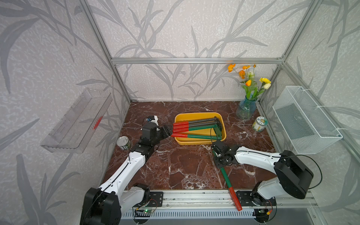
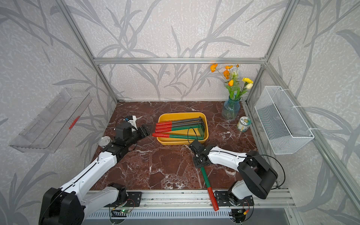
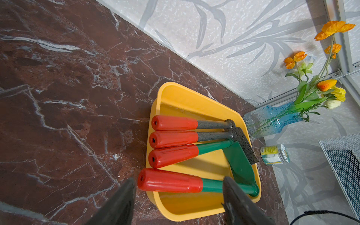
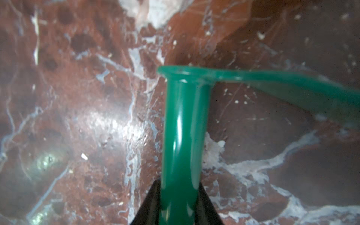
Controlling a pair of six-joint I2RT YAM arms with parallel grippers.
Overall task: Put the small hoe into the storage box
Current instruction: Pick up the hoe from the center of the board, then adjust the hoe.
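Observation:
The yellow storage box [image 1: 196, 114] [image 2: 181, 114] [image 3: 175, 216] stands mid-table and holds several red-handled hoes [image 1: 194, 126] [image 3: 175, 140], their handles jutting over its left rim. Another small hoe [image 1: 226, 175] [image 2: 205, 178] [image 4: 183, 126] lies on the marble in front of the box, its red handle reaching over the front rail. My right gripper [image 1: 221, 162] [image 2: 199, 162] [image 4: 179, 202] is closing on its green shaft, just behind the blade. My left gripper [image 1: 169, 130] [image 2: 148, 129] [image 3: 178, 181] is open at the box's left end, just short of the nearest handle, holding nothing.
A blue vase of flowers [image 1: 245, 109] and a small jar [image 1: 260, 124] stand at the back right. A tin can [image 1: 124, 142] sits beside the left arm. A white wire basket [image 1: 305, 120] hangs on the right wall and a clear tray [image 1: 78, 120] on the left wall.

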